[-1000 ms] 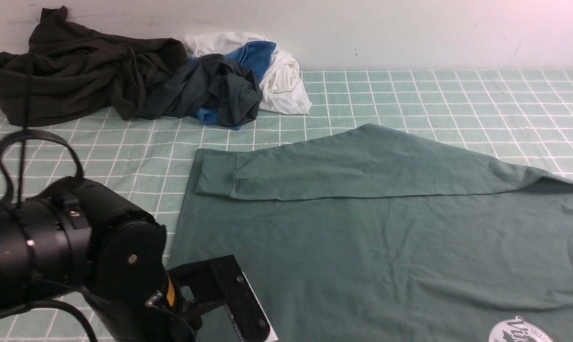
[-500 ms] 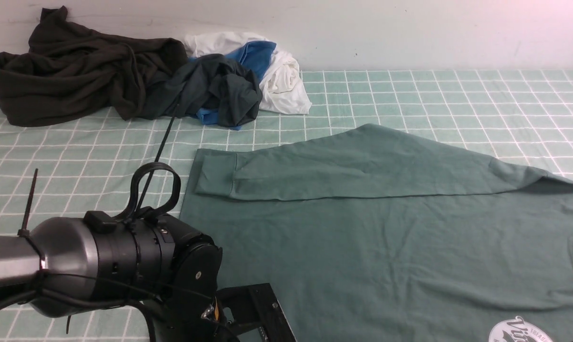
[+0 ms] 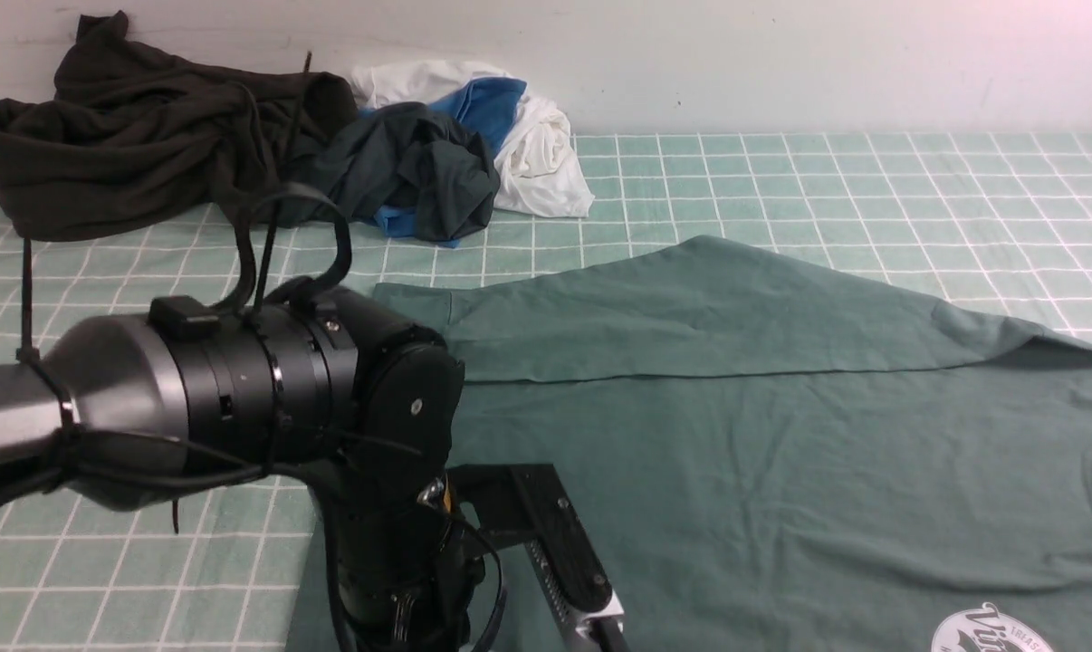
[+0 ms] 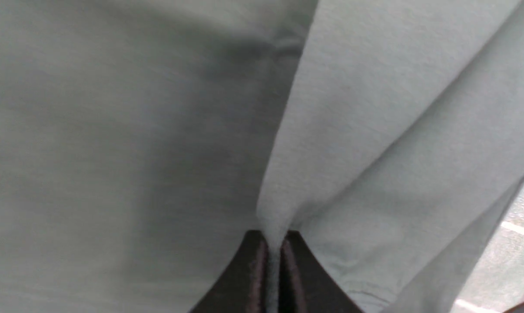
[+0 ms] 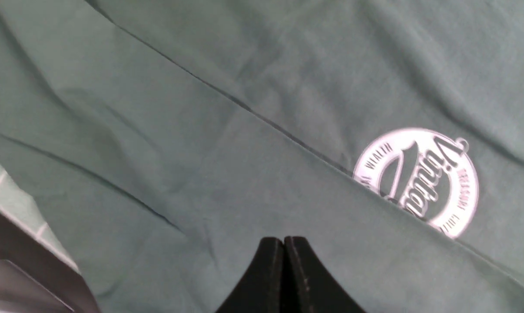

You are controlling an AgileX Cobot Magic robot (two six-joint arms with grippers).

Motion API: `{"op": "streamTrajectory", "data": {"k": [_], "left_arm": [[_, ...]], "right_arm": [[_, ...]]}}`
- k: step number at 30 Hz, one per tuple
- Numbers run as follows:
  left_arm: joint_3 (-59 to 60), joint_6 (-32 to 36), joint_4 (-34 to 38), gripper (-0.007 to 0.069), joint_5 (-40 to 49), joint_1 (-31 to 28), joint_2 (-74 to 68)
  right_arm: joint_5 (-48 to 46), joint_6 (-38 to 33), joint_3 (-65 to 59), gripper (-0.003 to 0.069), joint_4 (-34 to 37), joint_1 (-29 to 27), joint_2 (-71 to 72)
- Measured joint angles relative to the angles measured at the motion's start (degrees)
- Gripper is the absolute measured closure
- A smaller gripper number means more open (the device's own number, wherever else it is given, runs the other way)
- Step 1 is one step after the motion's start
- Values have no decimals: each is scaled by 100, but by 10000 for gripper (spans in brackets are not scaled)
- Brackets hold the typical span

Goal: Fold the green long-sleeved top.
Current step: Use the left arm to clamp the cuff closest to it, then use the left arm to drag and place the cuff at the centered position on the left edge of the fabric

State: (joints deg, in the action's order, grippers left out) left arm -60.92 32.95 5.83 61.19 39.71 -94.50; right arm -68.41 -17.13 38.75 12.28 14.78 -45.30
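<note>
Left end effector (image 4: 274,250) clamped on a pinch of green top (image 3: 736,435), spread on the desk (image 3: 781,181); right end effector (image 5: 283,256) together, empty. Fold grasp made; next I lift and carry across.

My left arm (image 3: 238,398) blocks part of the sleeve cuff (image 3: 415,308) and the near left corner of the green long-sleeved top (image 3: 781,435) in the front view. The frame's right and bottom edges cut the top off, slicing through its logo (image 3: 990,634). The left wrist picture is blurred, so I cannot tell which part the left gripper (image 4: 274,261) pinches. In the right wrist view a fold covers part of the logo.
</note>
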Motion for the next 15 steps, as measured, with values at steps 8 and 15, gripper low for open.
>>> {"op": "streamTrajectory", "data": {"k": [8, 15], "left_arm": [[-886, -142, -781, 618, 567, -63, 0], [-936, -260, -807, 618, 672, -271, 0]], "right_arm": [[224, 1362, -558, 672, -1162, 0, -381], [762, 2309, -761, 666, -1766, -201, -949]]}}
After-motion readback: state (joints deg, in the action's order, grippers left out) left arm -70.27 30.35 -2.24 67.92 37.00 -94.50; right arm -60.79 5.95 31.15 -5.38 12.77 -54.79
